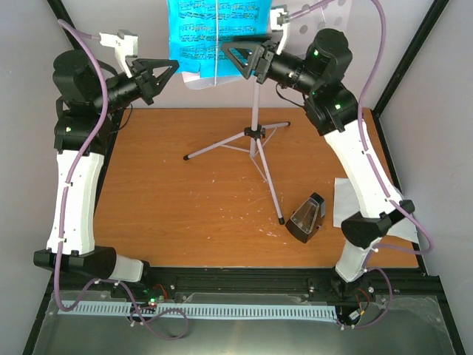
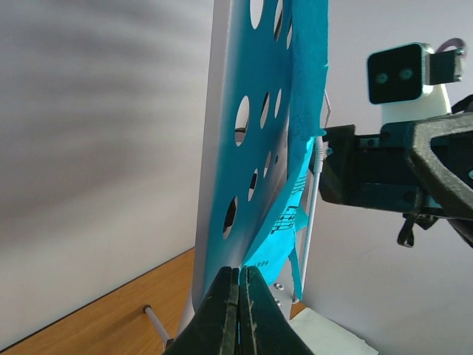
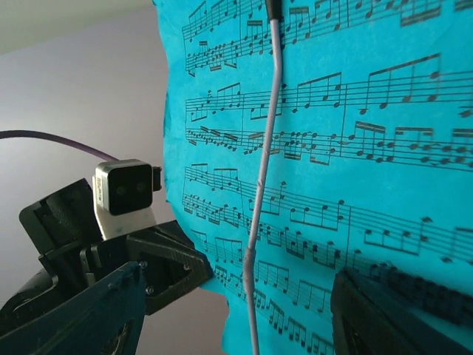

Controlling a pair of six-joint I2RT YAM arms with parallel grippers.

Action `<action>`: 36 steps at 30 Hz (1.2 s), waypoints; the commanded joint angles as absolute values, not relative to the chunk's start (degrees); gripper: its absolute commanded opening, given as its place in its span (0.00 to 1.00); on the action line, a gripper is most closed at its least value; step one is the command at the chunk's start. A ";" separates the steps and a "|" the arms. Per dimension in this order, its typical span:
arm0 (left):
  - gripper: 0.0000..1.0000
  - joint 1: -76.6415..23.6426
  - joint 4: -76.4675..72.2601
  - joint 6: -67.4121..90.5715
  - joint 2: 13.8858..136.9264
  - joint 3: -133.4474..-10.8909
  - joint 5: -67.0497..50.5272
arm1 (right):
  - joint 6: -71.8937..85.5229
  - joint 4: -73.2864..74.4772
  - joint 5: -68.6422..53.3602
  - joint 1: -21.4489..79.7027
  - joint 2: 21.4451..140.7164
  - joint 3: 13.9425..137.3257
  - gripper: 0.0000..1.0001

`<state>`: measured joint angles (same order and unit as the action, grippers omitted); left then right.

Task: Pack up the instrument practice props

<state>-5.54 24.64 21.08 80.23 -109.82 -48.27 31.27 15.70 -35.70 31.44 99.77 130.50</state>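
- Your left end effector (image 1: 171, 68) is pressed together at the lower left edge of the blue sheet (image 1: 203, 33). You cannot tell whether paper is caught between its tips.
- Your right end effector (image 1: 235, 61) is spread wide in front of the sheet, holding nothing.
- The sheet hangs on the perforated tray (image 2: 222, 148) behind a thin wire clip (image 3: 262, 170).
- The stand (image 1: 255, 133) is upright on its tripod at the middle of the bench (image 1: 170, 192).
- The metronome (image 1: 307, 220) sits on the bench near your right arm, just beside a white sheet (image 1: 344, 200).
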 commanded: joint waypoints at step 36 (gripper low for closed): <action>0.00 -5.67 20.31 24.30 76.52 -107.15 -47.74 | 41.08 -4.93 -45.73 32.16 114.73 145.51 0.03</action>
<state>-5.54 22.74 23.07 78.65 -107.02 -49.78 43.62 -0.71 -42.94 31.88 115.07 144.77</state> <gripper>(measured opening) 0.021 0.033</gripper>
